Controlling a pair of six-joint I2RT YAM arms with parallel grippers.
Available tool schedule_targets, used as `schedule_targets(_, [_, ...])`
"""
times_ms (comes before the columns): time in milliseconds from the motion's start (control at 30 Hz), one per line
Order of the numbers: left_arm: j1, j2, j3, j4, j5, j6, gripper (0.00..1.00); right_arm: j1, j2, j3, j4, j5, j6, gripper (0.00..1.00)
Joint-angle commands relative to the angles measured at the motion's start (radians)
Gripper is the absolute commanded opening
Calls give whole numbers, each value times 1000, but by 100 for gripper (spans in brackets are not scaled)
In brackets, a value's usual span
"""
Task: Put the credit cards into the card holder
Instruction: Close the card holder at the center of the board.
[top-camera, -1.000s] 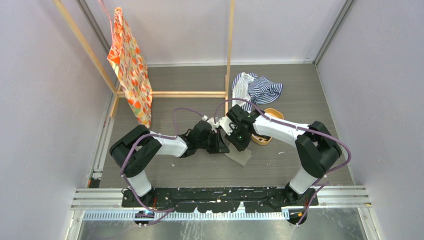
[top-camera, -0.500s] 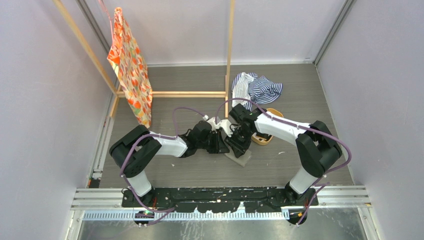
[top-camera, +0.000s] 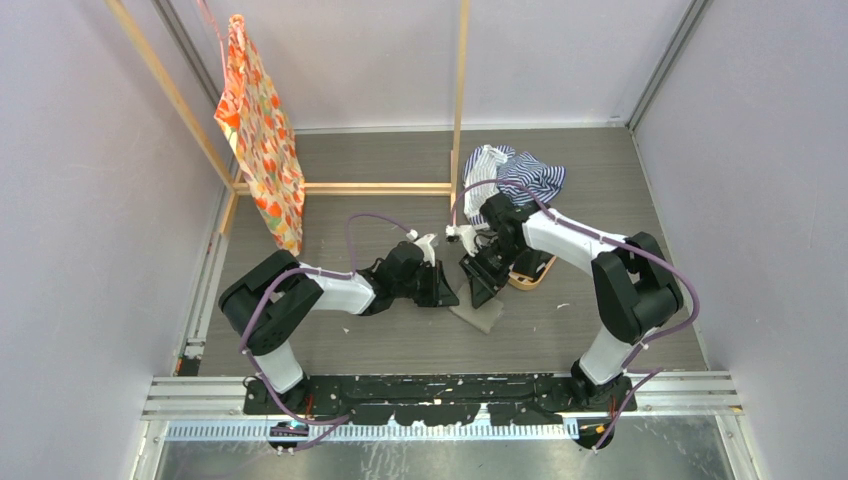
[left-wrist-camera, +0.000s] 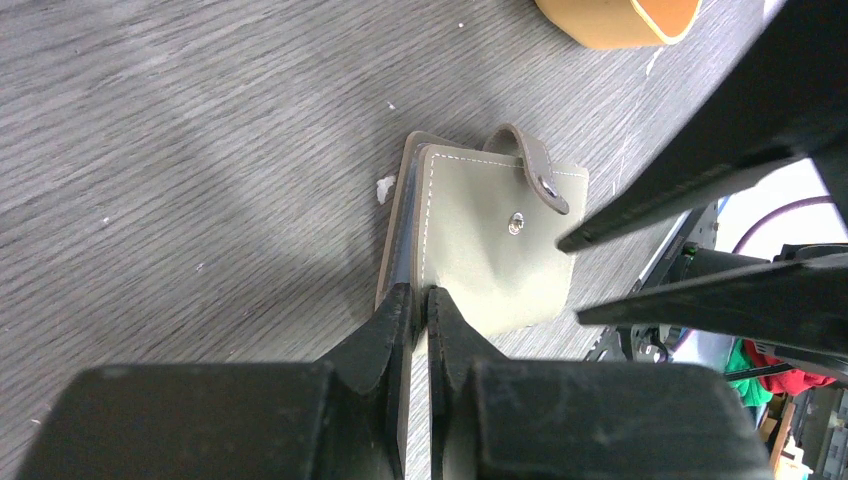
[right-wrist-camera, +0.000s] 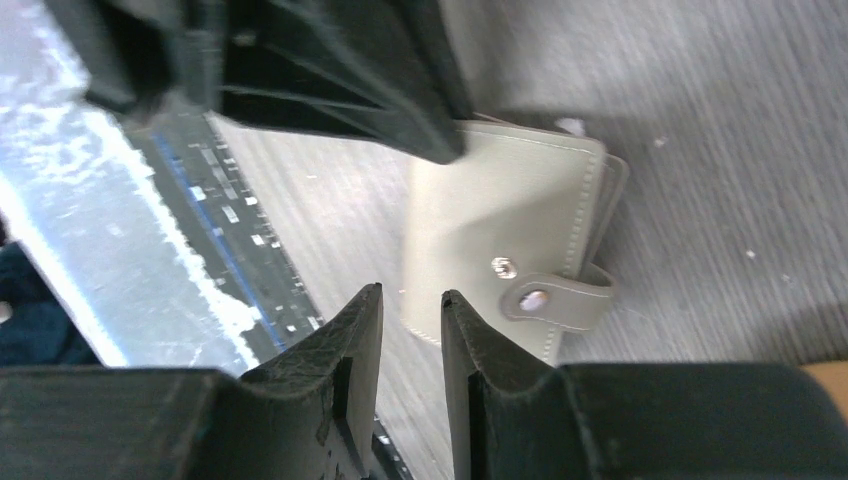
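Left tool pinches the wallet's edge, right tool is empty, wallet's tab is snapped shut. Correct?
No. The tab is unsnapped, its end off the stud; the left wrist view shows it. Left tool pinches the edge of the wallet, right tool is empty.

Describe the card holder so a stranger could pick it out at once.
On the grey table, look where the two arms meet, just nearer the arm bases than the orange-tan tray. The card holder lies there, one edge pinched by the left gripper. It is the only small taupe, nearly square wallet, with pale stitching, a closing tab and a metal snap.
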Motion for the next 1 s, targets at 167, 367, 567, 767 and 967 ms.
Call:
schedule_targets(167, [-7,-56,17,-34,-30,30,15,-101,-104,6,77,-144,91,31])
schedule_targets(367, [-7,-173,37,-100,-76,75,30,-217,-47,-11,134,-22,193,19])
schedule_targets(567, [-7,-321,13,-142,-151,115,41,-217,54,12,93,18,177,14])
schedule_targets(767, [-10,-379,-133,137,-136,-115,58,-212,103,26,51,20,150,13])
schedule_targets(967, [-70,-279,-187,320,-191,-374,75,-176,108,27,45,32,149,14])
